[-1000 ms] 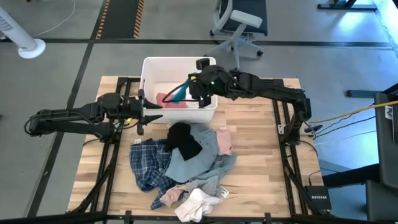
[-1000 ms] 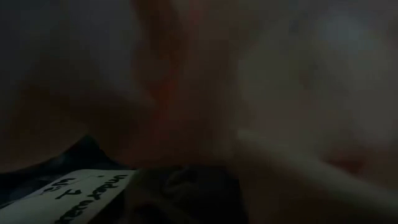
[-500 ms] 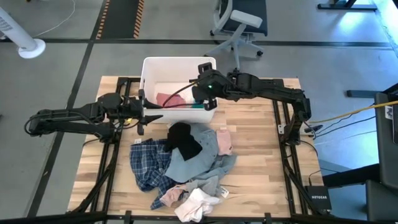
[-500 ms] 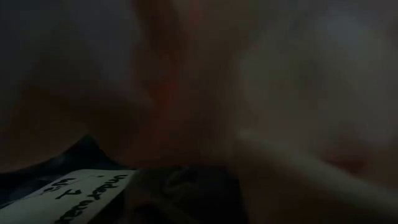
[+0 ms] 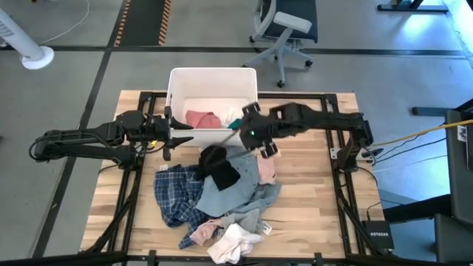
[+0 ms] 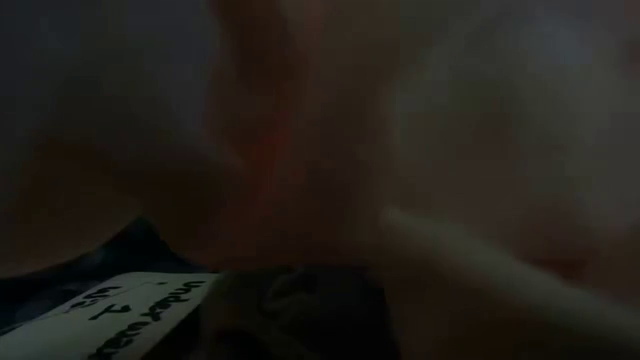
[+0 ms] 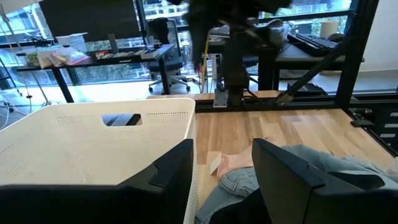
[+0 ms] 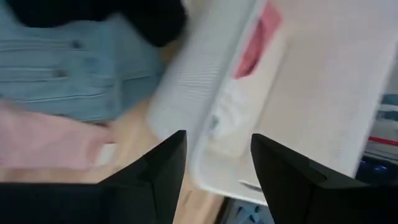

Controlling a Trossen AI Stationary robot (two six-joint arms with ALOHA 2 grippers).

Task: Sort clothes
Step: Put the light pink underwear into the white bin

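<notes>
The clothes [image 5: 222,192] lie in a loose heap just in front of the white bin [image 5: 177,81], near the table's middle. All of it looks soft, light and floppy, so any piece will drape and drag its neighbours when lifted. A pinch on a raised fold or a free edge seems the safest hold.

The black piece [image 5: 218,166] sits on top of the heap, nearest the bin, bunched high enough to pinch from above. The grey-blue piece [image 5: 240,185] spreads under it and will likely need a grip at a seam or its edge. The plaid shirt [image 5: 176,193] is partly pinned beneath the others. Small pink and white pieces [image 5: 229,242] lie at the heap's far end from the bin. A pink piece [image 5: 201,119] and a teal scrap [image 5: 235,123] already rest inside the bin.

The right gripper [image 5: 255,137] hangs over the bin's front rim, fingers parted and empty. The left gripper [image 5: 168,131] waits beside the bin's left wall, fingers apart, holding nothing.

The bin's front wall stands between the heap and its inside, so a lifted garment must clear it. The low camera is smothered by fabric.
</notes>
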